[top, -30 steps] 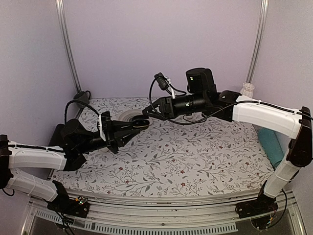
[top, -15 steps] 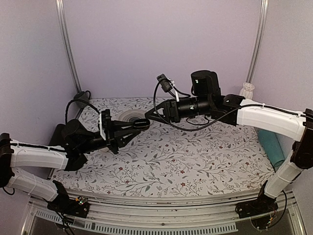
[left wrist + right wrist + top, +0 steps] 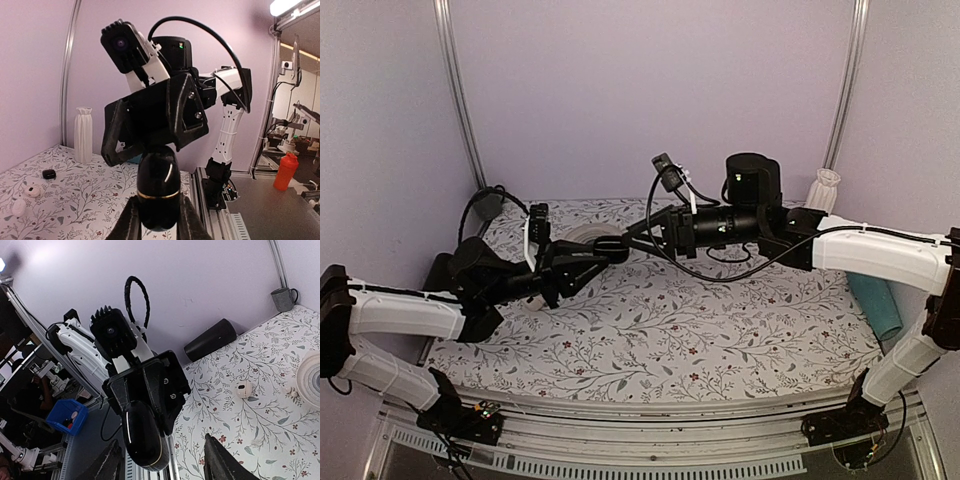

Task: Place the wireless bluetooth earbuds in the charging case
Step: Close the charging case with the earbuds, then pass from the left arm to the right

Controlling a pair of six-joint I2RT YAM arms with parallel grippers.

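Beyond the held charging case (image 3: 158, 185), right tool (image 3: 640, 235); white vase (image 3: 83, 134), black lump (image 3: 49, 174)

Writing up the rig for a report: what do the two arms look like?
Left arm and right arm match: white tubular links, black joints and wrists, black angular jaws, looping black cables, a small camera on a white bracket at each wrist.

Robotics lab, lilac booth walls (image 3: 650, 80), aluminium posts (image 3: 455, 90), floral table (image 3: 720, 320), other rigs (image 3: 302, 112) beyond.
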